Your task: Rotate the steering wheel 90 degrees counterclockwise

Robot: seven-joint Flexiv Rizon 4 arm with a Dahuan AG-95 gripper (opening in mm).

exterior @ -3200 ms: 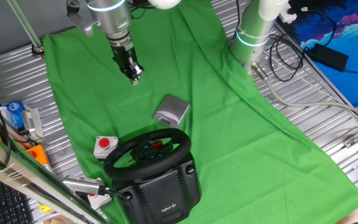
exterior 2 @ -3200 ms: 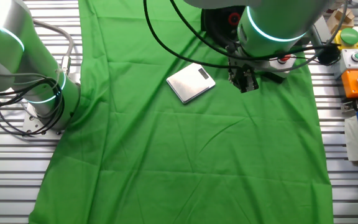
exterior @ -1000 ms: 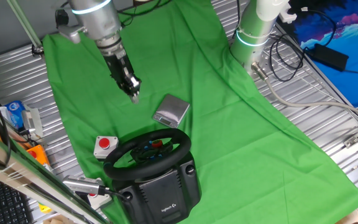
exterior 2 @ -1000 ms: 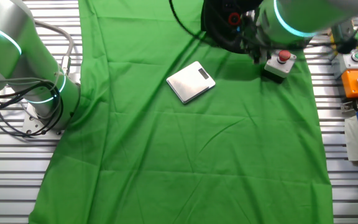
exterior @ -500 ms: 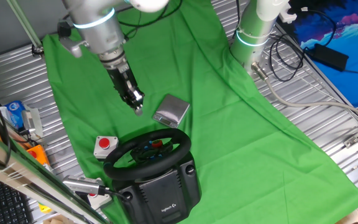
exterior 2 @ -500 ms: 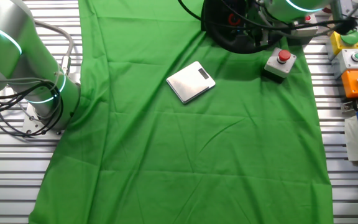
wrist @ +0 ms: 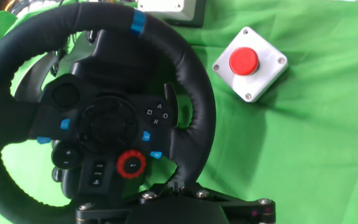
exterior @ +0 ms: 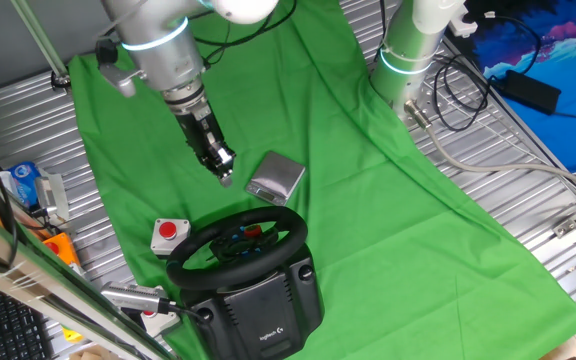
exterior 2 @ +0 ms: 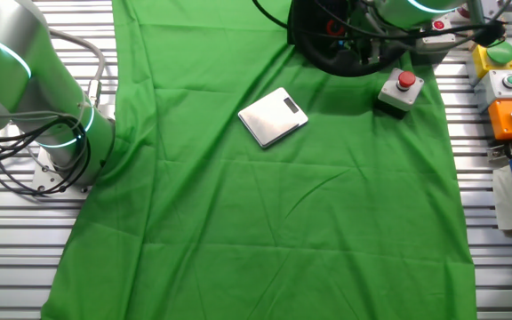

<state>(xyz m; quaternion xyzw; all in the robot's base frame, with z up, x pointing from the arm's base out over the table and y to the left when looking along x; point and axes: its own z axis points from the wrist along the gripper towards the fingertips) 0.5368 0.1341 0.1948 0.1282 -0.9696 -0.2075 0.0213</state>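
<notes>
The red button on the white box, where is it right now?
In one fixed view the red button sits on the green cloth, just left of the steering wheel; the grey box lies further back.

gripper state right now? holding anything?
Gripper: holding nothing, hanging over the green cloth above the steering wheel. Open or closed cannot be told; the fingertips are too small to see.

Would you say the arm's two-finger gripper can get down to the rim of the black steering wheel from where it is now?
Probably yes. The gripper hangs above the green cloth just behind the black round steering wheel, with nothing between them. The grey metal box and the red push-button on its white box sit off to either side.
</notes>
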